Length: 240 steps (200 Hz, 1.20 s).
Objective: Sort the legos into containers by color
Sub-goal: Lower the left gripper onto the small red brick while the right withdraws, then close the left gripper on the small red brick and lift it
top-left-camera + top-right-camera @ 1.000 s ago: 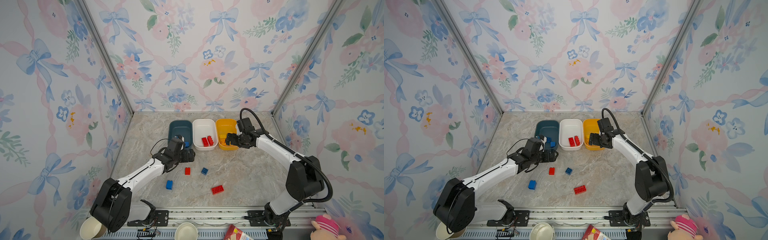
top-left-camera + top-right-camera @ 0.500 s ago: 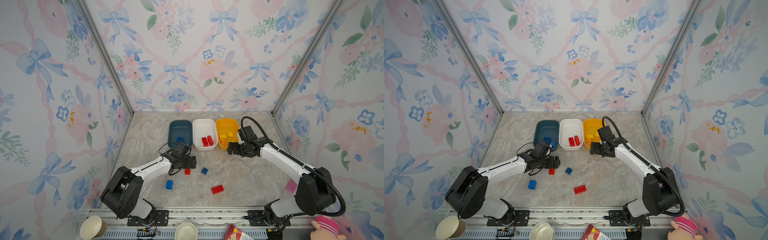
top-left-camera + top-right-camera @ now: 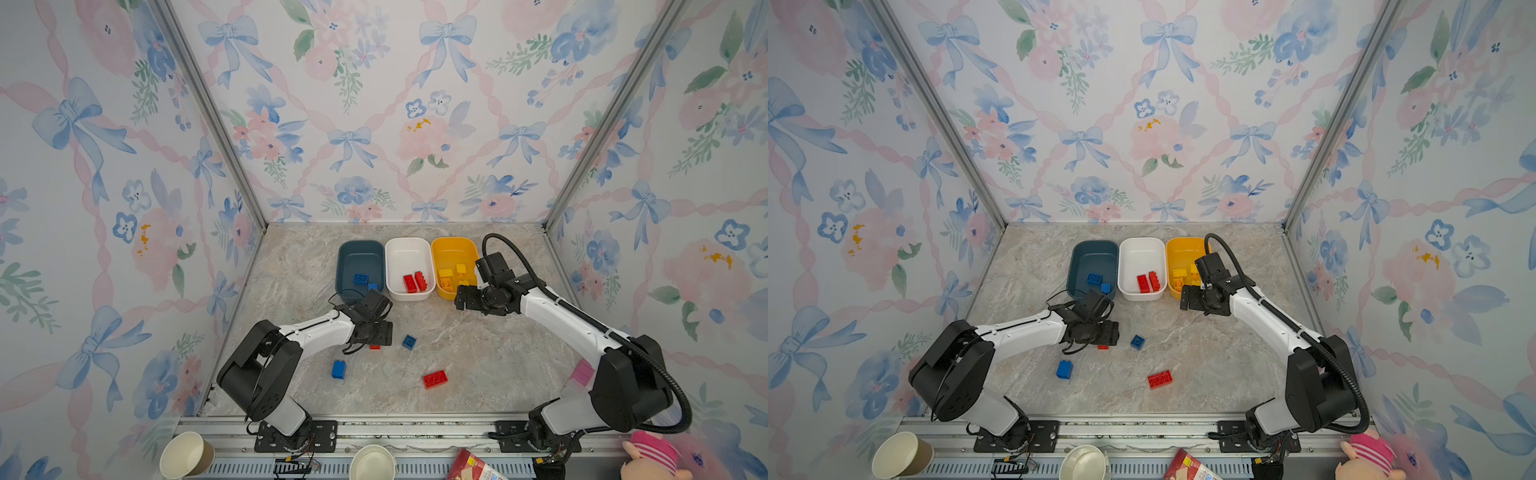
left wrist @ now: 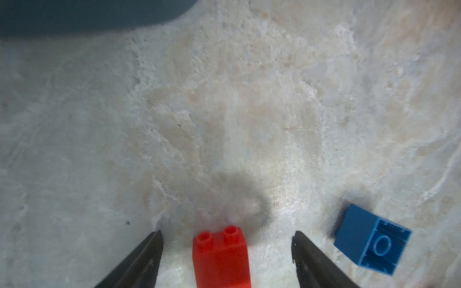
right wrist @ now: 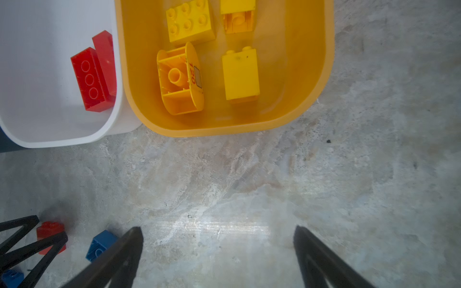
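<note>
Fingers [image 4: 144, 259] of the left gripper [image 4: 227, 234] straddle a small red brick [image 4: 220, 259] in front of the blue tub, gaps either side, nothing gripped yet. Right gripper [image 5: 217, 232] hangs wide and empty just front-right of the white tub. Done: two reds [image 3: 409, 284] in it, two blues [image 3: 360, 279] in the blue tub [image 3: 359, 255] on its left, four yellows [image 3: 445, 273] in the yellow tub [image 3: 453, 249] on its right. Still out: this red, a long red [image 3: 434, 379] and two loose blues [image 3: 409, 341] farther forward. A second ago the left gripper was at the blue tub, the right over the yellow one.

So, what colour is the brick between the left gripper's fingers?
Red; the brick shows best in the left wrist view.
</note>
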{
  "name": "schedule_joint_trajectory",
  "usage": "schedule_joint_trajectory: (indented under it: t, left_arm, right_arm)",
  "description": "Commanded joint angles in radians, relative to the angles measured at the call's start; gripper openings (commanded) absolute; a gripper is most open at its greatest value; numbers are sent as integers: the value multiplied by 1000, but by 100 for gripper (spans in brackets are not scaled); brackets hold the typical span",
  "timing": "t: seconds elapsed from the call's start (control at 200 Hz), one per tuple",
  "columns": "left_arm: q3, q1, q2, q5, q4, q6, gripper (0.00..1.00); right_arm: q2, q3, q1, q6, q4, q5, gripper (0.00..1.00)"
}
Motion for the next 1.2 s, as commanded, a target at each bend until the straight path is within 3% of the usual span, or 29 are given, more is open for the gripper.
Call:
schedule_joint_trajectory:
  t: [0.0,0.74,1.195]
  left_arm:
    - [12,-9,14,-28,-54,8,77]
    - [17,-49,59,-9,-66,22,38]
    - [51,-61,27,-37,-75,4,28]
  right_arm:
    - [5,3,13,14,-23,16,97]
    - [-5,-21,45,43,-15,46,97]
    - [-37,-41,43,40,-21,55,97]
